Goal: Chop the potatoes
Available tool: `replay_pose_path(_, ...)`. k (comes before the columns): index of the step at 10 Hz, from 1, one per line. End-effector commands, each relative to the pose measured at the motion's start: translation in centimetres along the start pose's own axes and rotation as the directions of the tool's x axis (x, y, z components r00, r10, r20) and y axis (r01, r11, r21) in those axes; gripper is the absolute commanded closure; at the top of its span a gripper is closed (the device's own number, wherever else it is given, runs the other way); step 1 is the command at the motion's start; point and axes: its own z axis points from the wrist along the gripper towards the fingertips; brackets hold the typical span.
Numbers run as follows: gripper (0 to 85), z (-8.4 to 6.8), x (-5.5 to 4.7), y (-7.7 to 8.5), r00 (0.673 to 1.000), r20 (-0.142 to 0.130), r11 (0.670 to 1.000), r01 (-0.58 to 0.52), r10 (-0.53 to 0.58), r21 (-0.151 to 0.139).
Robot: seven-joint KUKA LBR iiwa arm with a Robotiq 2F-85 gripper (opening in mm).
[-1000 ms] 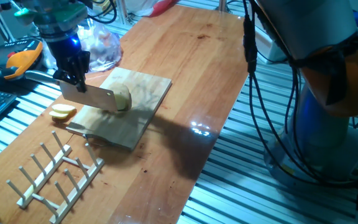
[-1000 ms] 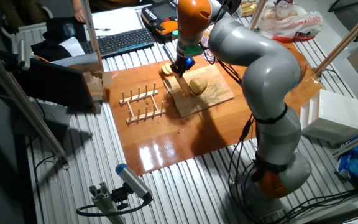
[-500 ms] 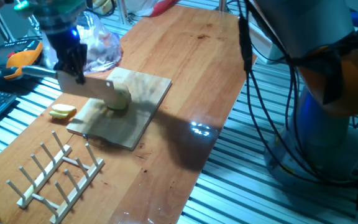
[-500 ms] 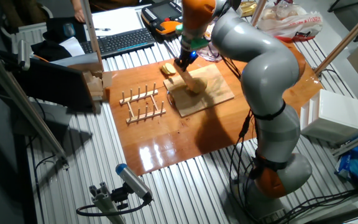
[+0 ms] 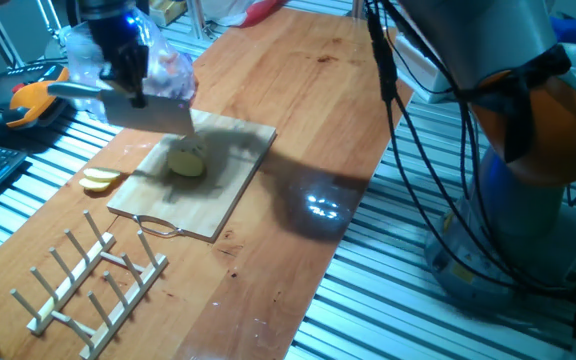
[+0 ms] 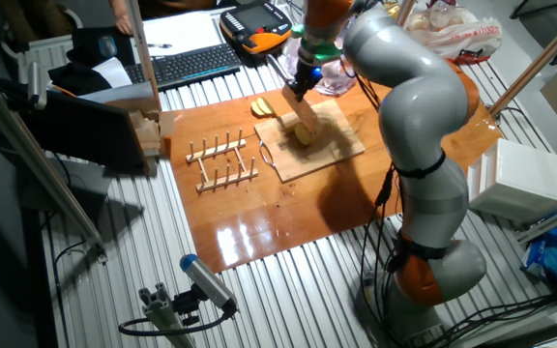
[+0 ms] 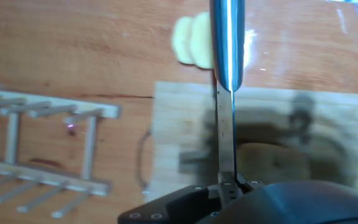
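Holding a cleaver (image 5: pixel 148 112) by the top of its blade, my gripper (image 5: pixel 126 85) is pinched on it, with the broad blade raised clear above the cutting board (image 5: pixel 218 190) in one fixed view. The potato chunk (image 5: pixel 187 162) lies on the board below the blade, apart from the steel, its pale yellow surface partly in the blade's shadow. From the other fixed view the chunk (image 6: pixel 304 133) sits near the middle of the board (image 6: pixel 341 147), under the lowered end of the tool. Cut slices (image 5: pixel 99 180) lie overlapped on the wooden table (image 5: pixel 308 110), just beside the board's edge, on the side toward the wooden rack (image 5: pixel 93 285). Through the hand view I look along the blade's spine (image 7: pixel 227 124): the slices (image 7: pixel 191 41) lie beyond the board's far edge, and the chunk (image 7: pixel 272 163) shows blurred to the right of the blade. A plastic bag (image 5: pixel 168 72) lies behind my gripper.
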Motion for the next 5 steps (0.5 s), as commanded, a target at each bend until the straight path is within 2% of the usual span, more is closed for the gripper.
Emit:
replay_pose_path(1, 85.0, 0.1, 0.9, -3.7, 1.000, 0.006, 1.000, 0.011, -0.011, 0.011)
replay_pose_path(2, 85.0, 0.6, 1.3, -4.6, 1.000, 0.008, 1.000, 0.022, -0.022, 0.007)
replay_pose_path(3, 85.0, 1.2, 1.5, -5.2, 0.999, 0.004, 0.999, 0.032, -0.032, -0.010)
replay_pose_path(5, 85.0, 2.0, 1.4, -5.2, 0.999, -0.015, 0.999, 0.033, -0.033, -0.022)
